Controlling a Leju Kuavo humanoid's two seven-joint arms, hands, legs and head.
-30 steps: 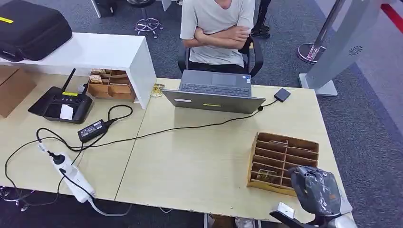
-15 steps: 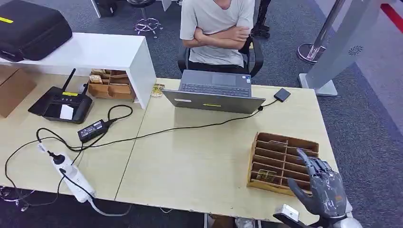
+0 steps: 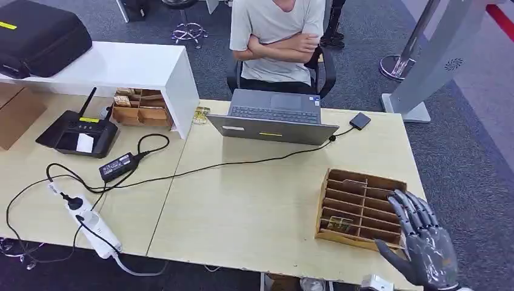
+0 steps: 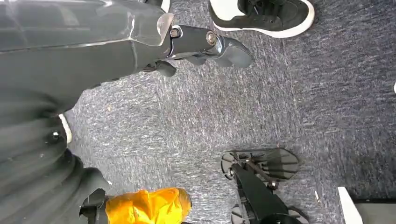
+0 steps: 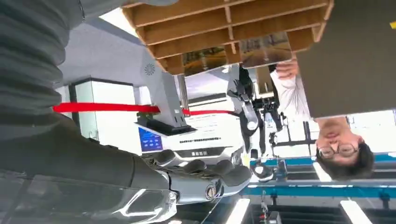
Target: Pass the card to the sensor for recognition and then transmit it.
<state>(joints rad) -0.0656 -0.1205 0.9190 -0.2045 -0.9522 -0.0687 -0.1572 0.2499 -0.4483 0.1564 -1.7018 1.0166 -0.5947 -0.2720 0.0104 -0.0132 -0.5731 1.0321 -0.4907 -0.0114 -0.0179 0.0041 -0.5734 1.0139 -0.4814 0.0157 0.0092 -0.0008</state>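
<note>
Right hand: the right hand (image 3: 424, 245) hovered empty with fingers spread, just over the near right corner of the wooden rack (image 3: 360, 207); likely poised to reach in for a card.
Left hand: the left hand (image 4: 205, 44) hung low over grey carpet, fingers loosely extended, holding nothing; probably idle.
Card: one card (image 3: 340, 225) lay in a near slot of the rack, not yet touched.
Sensor: a small black box (image 3: 360, 120) sat wired beside the laptop (image 3: 273, 118), well apart from the rack; likely the reader, placed within a person's reach.
Person: a person (image 3: 276, 36) sat behind the laptop, arms folded.
Hard to tell: card's face unreadable; the right wrist was cut off by the frame edge.
</note>
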